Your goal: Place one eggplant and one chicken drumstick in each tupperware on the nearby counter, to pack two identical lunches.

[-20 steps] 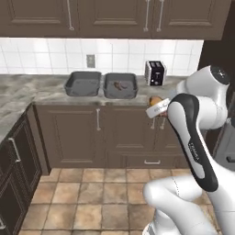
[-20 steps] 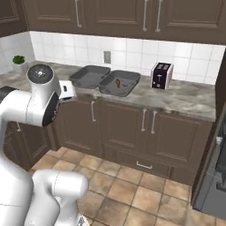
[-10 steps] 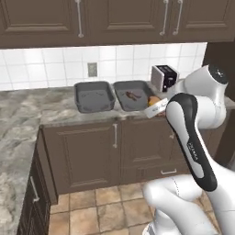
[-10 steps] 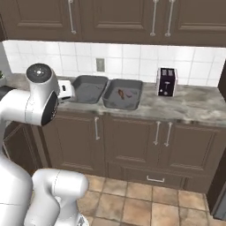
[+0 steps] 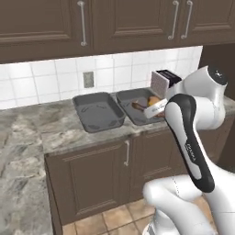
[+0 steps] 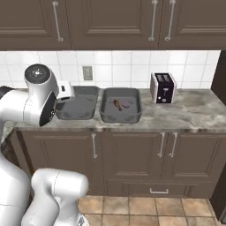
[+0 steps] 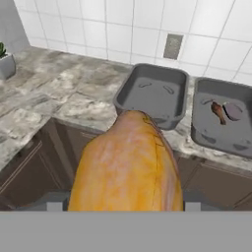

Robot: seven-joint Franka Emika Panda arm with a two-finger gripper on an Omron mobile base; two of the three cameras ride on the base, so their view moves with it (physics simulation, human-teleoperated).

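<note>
The golden-orange chicken drumstick [image 7: 129,165] sits pinched in the hand [image 7: 123,199], its rounded bulk hiding the fingertips in the hand view; in the left base view a glimpse of orange [image 5: 154,100] shows at the hand, raised above the worktop's [image 6: 185,110] near edge. The jaws stand fairly wide apart, closed on the drumstick's girth.

Beyond it on the marbled worktop lie the two dark grey tupperwares, side by side and almost touching. The right tupperware [image 6: 137,115] already holds the slim reddish-brown drumstick [image 6: 117,104] and the pale mauve eggplant [image 6: 126,103], lying close together near its middle. The left tupperware [image 6: 73,112] appears bare inside. A ribbed silver toaster [image 6: 163,88] stands farther right along the tiled wall, and a small potted plant [image 7: 5,61] sits far off to the left.

The step in hand seems to be the carry of the second drumstick toward its tub. With one lunch apparently packed, the next move calls for bringing the hand over the left tupperware, lowering inside its flared rim, and spreading the jaws to drop the piece. The glossy dark eggplant would remain to fetch afterwards.
</note>
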